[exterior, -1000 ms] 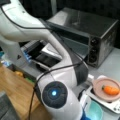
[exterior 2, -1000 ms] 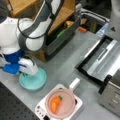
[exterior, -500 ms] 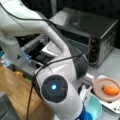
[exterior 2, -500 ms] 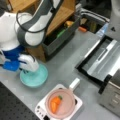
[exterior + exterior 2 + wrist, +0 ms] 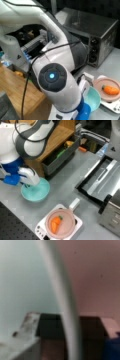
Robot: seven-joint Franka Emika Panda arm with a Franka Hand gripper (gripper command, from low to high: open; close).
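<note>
A teal bowl point(image 5: 37, 192) point(image 5: 93, 98) is held above the grey counter at a front view's left. My gripper point(image 5: 27, 184) point(image 5: 85, 83) is at the bowl's rim, shut on it. In the wrist view the bowl's rim point(image 5: 61, 297) runs straight between the two fingers point(image 5: 28, 323), with the gripper point(image 5: 65, 326) straddling it. Close by, a pink pan point(image 5: 65, 230) point(image 5: 101, 86) holds a carrot point(image 5: 55, 223) point(image 5: 110, 90) and sits on a small white hob point(image 5: 41, 230). The bowl lies about a bowl's width from the pan.
A toaster oven point(image 5: 97, 32) stands at the back, its door point(image 5: 100, 178) lying open on the counter. A wooden cabinet point(image 5: 58, 133) with an open drawer of small items point(image 5: 62, 151) sits behind the bowl. My arm's bulk point(image 5: 55, 80) fills a front view's middle.
The gripper and the teal bowl have risen a little over the last second. Pan, carrot and oven stay put.
</note>
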